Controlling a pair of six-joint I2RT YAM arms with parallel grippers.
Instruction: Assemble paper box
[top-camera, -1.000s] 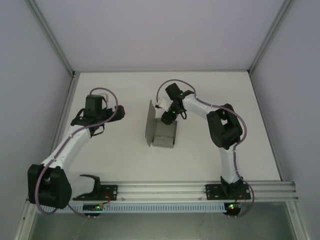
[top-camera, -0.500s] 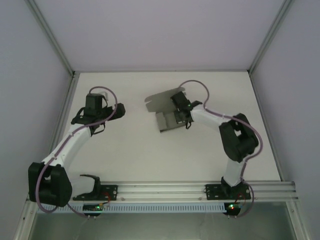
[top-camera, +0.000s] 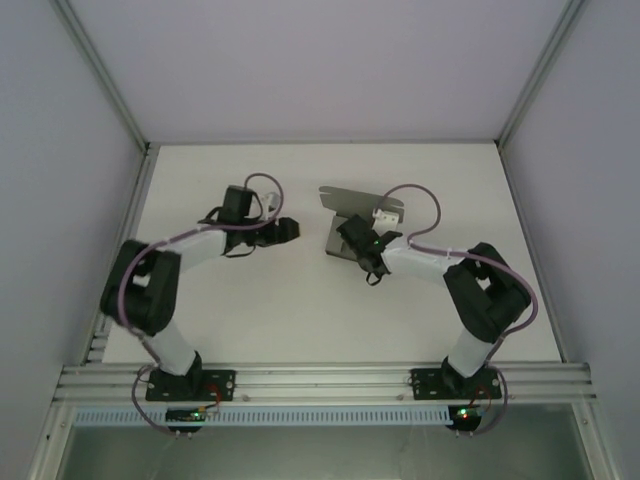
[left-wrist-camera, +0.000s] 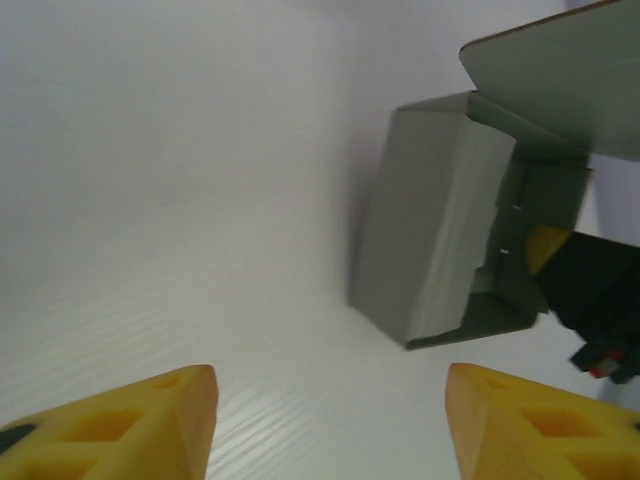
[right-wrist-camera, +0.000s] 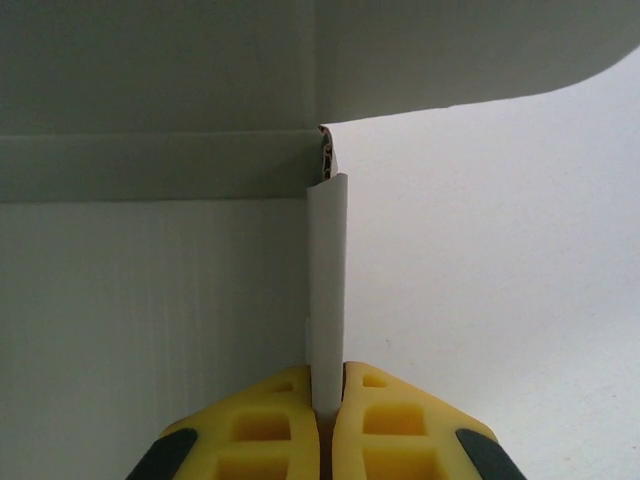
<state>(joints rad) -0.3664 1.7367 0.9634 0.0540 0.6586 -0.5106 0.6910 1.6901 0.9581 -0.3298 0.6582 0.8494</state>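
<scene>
Pinching the paper box's (left-wrist-camera: 420, 240) wall are the right fingers (right-wrist-camera: 270, 425); left fingers (left-wrist-camera: 150, 425) gape.

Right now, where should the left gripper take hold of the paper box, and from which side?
Likely the left wall of the paper box, from the left: it faces the open left gripper unobstructed, while the right gripper pinches a thin panel opposite.

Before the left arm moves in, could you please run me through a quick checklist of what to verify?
1. Right gripper shut on a wall of the paper box: ok.
2. Left gripper open and empty: ok.
3. Bare table between left gripper and paper box, no contact: ok.
4. Lid flap open, not folded over: ok.
5. Far side of the paper box folded properly: cannot tell.
</scene>
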